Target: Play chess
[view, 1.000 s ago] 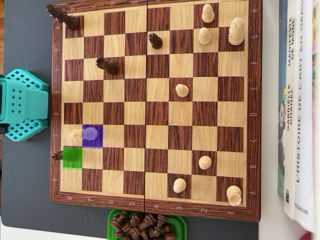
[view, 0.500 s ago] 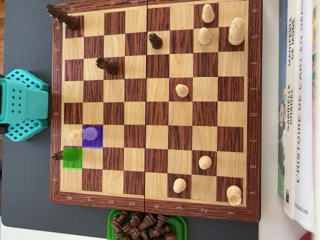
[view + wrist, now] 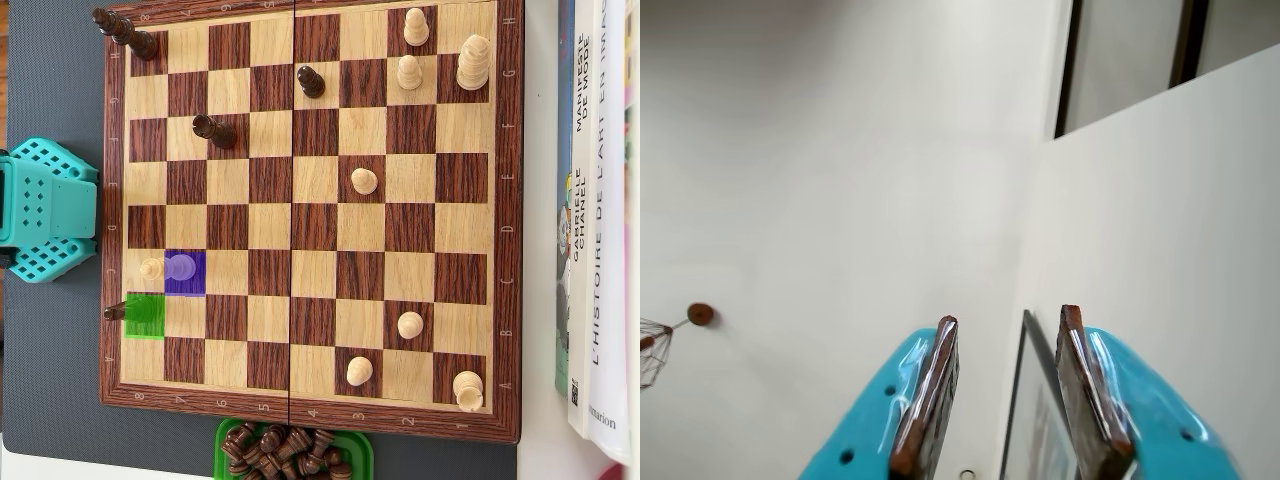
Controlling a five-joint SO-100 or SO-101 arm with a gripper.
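The overhead view shows the wooden chessboard. Dark pieces stand at the top left corner, at the upper middle and at the upper left. A fourth dark piece stands at the left edge on a green-marked square. Light pieces include a pawn on a purple-marked square, and one in the centre. In the wrist view my gripper points up at a white wall, open, with nothing between its fingers.
My teal arm sits off the board's left edge. A green tray of captured dark pieces lies below the board. Books are stacked along the right. More light pieces stand at the top right and bottom right.
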